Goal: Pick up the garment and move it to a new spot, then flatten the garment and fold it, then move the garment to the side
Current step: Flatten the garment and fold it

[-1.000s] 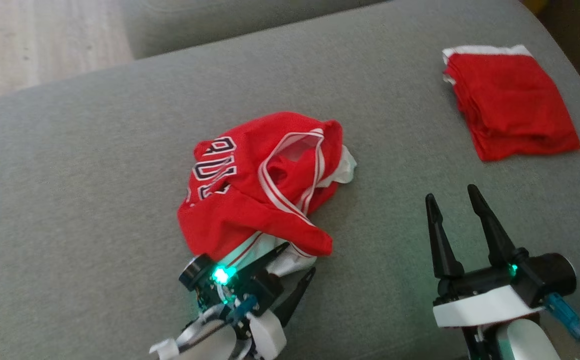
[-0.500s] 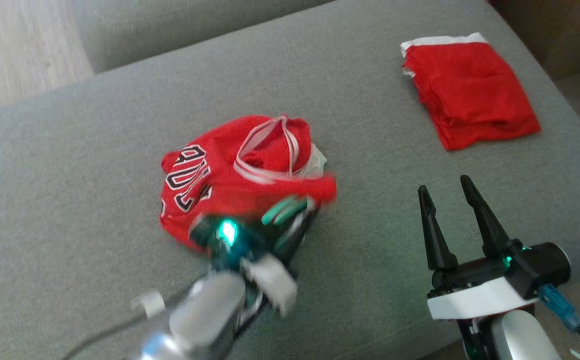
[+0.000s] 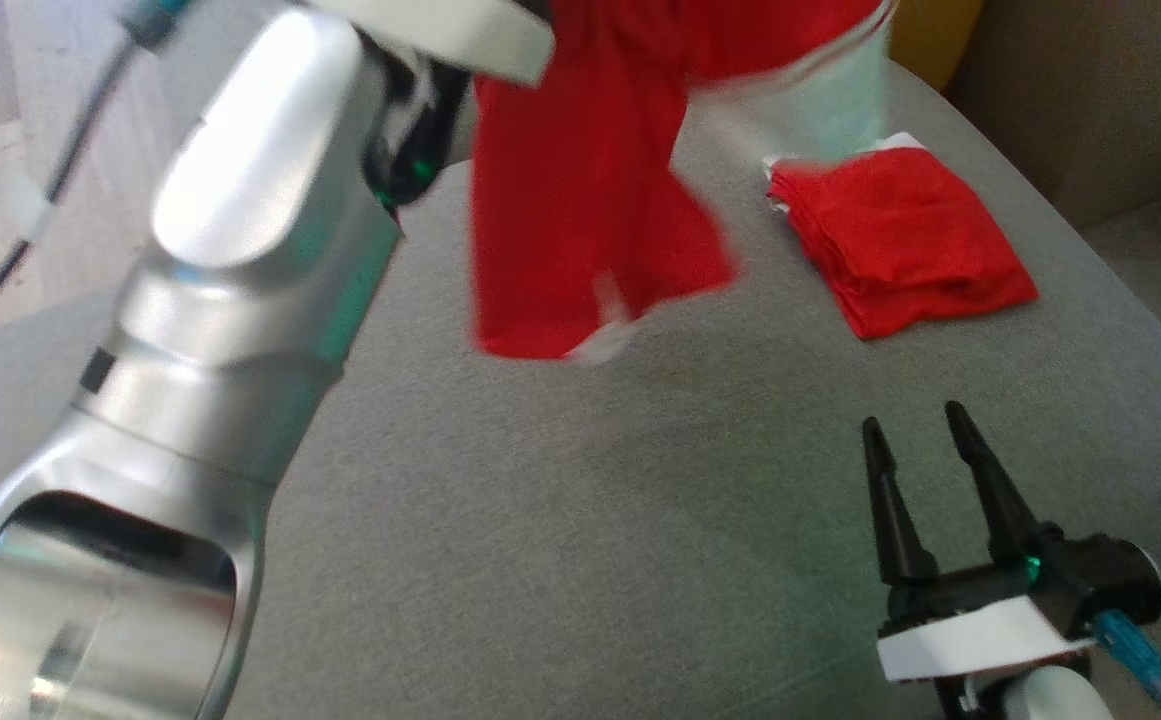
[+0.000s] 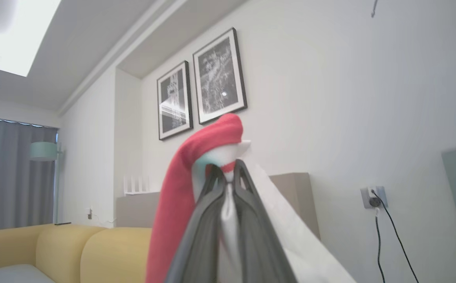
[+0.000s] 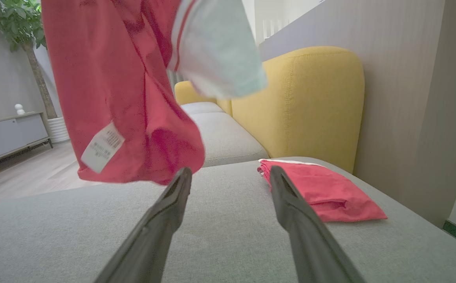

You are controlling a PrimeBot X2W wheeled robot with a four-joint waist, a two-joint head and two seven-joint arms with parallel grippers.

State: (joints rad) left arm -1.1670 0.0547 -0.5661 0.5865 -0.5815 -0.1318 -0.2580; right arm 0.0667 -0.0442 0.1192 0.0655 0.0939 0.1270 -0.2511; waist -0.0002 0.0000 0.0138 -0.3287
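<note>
While the left claw (image 4: 228, 167) was shut tight on a white bit of the red shirt (image 3: 580, 200), the shirt hung high in the air over the grey sofa (image 3: 590, 520) and did not touch it. Its red part hung down long, and a white part with a red stripe stuck out to one side. A small white tag (image 5: 102, 147) showed near its bottom edge. The big silver left arm (image 3: 240, 250) reached up to the top of the head view. The right claw (image 3: 914, 418) was low, just over the sofa, with its two dark fingers wide apart and nothing between them. A folded red cloth (image 3: 900, 240) lay flat on the sofa beyond the right claw, apart from the hanging shirt. A yellow chair (image 5: 310, 98) stood behind it
</note>
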